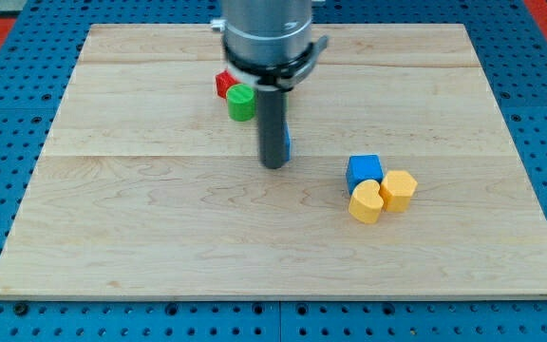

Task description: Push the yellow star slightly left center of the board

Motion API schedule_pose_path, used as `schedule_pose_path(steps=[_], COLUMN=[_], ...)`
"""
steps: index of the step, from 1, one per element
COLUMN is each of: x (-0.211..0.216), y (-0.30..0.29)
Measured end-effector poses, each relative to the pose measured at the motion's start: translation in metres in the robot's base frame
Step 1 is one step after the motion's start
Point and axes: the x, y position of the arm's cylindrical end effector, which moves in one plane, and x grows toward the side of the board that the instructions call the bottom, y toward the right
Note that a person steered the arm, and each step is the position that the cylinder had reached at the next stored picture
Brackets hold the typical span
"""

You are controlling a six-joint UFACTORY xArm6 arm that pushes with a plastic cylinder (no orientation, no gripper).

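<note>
Two yellow blocks lie right of the board's middle. One (399, 189) is a chunky, faceted shape and the other (366, 202) is rounded; I cannot tell which is the star. They touch each other and a blue cube (364, 170) just above them. My tip (273, 165) rests on the board near the centre, well to the left of this cluster and touching none of it.
A red block (223, 83) and a green block (241, 102) sit together above and left of my tip, partly hidden by the arm. A sliver of another blue block (288, 145) shows just behind the rod's right side. The wooden board (141, 228) lies on a blue pegboard.
</note>
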Motion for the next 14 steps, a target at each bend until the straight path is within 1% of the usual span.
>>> schedule_pose_path(steps=[1, 2, 3, 4, 5, 6, 7, 8, 9, 11, 12, 13, 14], x=[-0.004, -0.031, 0.022, 0.062, 0.060, 0.037, 0.054, 0.059, 0.037, 0.036, 0.028, 0.028, 0.028], y=[0.056, 0.131, 0.201, 0.168, 0.112, 0.128, 0.105, 0.038, -0.001, -0.005, -0.028, -0.093, -0.178])
